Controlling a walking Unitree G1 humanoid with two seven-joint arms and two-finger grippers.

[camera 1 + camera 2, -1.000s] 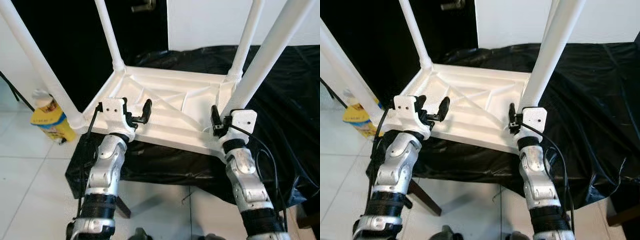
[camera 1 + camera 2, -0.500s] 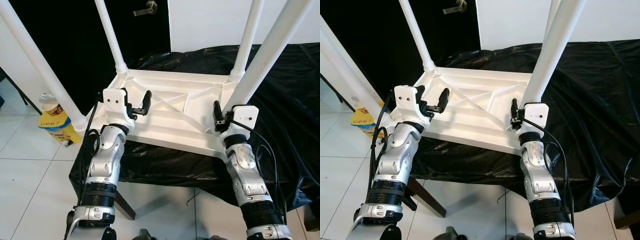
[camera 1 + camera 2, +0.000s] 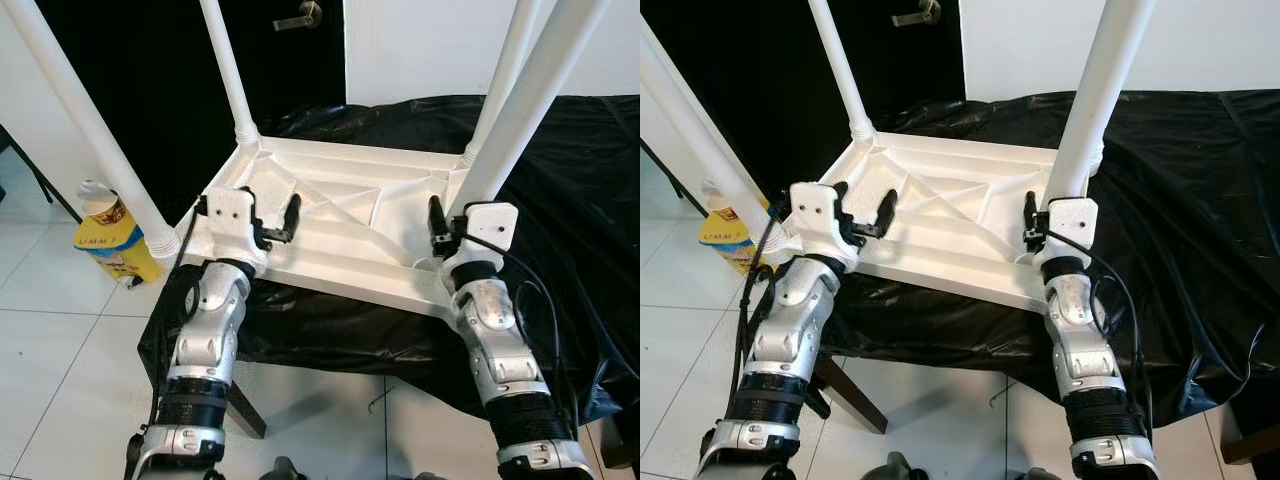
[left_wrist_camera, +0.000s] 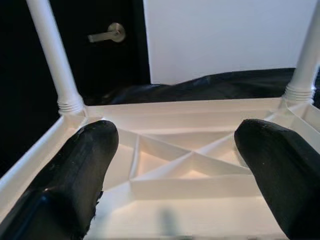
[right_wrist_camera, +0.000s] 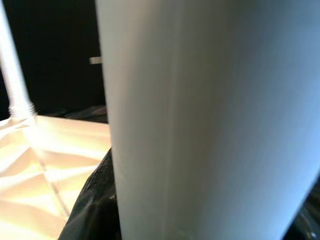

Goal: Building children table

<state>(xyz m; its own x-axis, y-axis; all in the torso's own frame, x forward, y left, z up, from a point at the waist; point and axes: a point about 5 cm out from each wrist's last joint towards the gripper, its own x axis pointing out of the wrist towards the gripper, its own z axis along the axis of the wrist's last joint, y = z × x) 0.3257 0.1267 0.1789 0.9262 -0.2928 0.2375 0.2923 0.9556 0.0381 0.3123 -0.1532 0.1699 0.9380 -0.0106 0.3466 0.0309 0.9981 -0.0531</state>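
Note:
A white children's table (image 3: 340,215) lies upside down on a black sheet, its four legs pointing up. My left gripper (image 3: 275,222) hovers open over the near left part of the ribbed underside, and nothing lies between its fingers (image 4: 75,170). My right gripper (image 3: 450,225) sits at the base of the near right leg (image 3: 527,110). In the right wrist view that leg (image 5: 200,120) stands very close, with one black finger (image 5: 92,205) against its side; the other finger is hidden behind it. The near left leg (image 3: 90,130) rises just left of my left arm.
The black sheet (image 3: 590,200) covers the low support under the table and hangs over its front edge. A yellow container (image 3: 110,240) stands on the tiled floor (image 3: 60,370) to the left. Behind are a dark door with a handle (image 3: 300,15) and a white wall.
The whole picture has shifted a little, so the camera moved. Both grippers have moved a little against the table.

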